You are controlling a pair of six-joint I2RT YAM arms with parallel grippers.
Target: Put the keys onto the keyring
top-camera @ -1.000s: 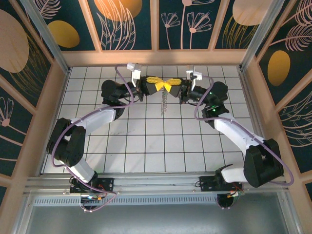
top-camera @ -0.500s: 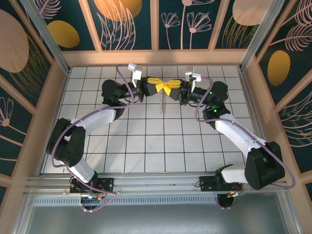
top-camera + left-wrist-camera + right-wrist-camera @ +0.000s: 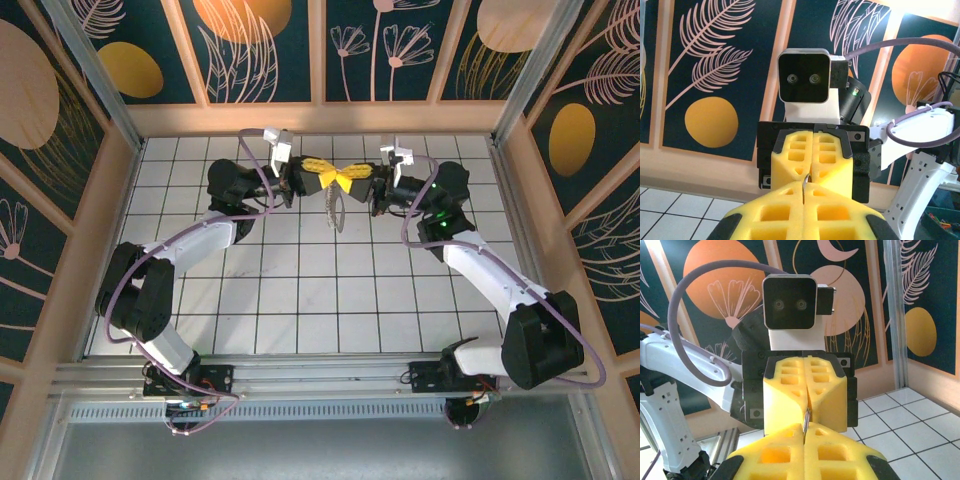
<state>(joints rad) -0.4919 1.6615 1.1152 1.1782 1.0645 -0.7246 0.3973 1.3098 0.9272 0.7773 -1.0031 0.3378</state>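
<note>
High over the far middle of the table, my left gripper point(image 3: 328, 176) and right gripper point(image 3: 351, 178) meet tip to tip. Both are shut on the keyring, a thin metal loop. Its edge shows as a sliver between the yellow foam fingertips in the left wrist view point(image 3: 804, 184) and in the right wrist view point(image 3: 805, 421). Below the fingertips the rest of the keyring point(image 3: 336, 208) hangs down with small greyish pieces on it. My left gripper point(image 3: 804, 192) faces the right one, and my right gripper point(image 3: 805, 430) faces the left one. The keys are out of view.
The white tiled table point(image 3: 300, 290) lies below both raised arms. Wooden-framed walls with dark floral panels point(image 3: 265, 50) close in the far and side edges. An aluminium rail point(image 3: 320, 375) runs along the near edge by the arm bases.
Both grippers stay pressed together at the same spot. The hanging part of the keyring has swung slightly and now curves a little to the right.
</note>
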